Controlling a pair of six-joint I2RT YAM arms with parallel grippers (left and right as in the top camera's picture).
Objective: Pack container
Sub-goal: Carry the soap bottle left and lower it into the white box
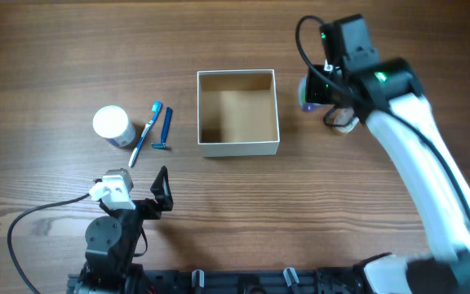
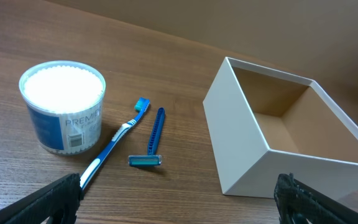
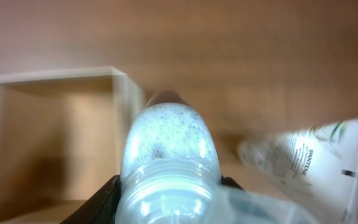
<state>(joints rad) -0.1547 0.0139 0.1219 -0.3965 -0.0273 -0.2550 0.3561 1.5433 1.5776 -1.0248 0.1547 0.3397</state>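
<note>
Brown wood-grain table (image 1: 55,49). Mid-table sits the container (image 1: 239,148), a square shallow cardboard box, white outside, open top, tan floor in full view.

At its 9 o'clock is a round clear plastic tub (image 2: 62,106), label "PREMI…", packed white to the rim.

At 3 o'clock the right gripper (image 3: 166,190) pinches a clear plastic bottle (image 3: 166,143), frothy inside, just beside the box wall. A white squeeze tube (image 3: 316,162) marked "PANTENE" lies near the bottle.

Between tub and box lie a blue-and-white toothbrush (image 2: 118,140) and a blue disposable razor (image 2: 154,137), side by side, clear of both.

Left gripper (image 2: 179,190) is at the box's 7 o'clock, fingers spread wide.
</note>
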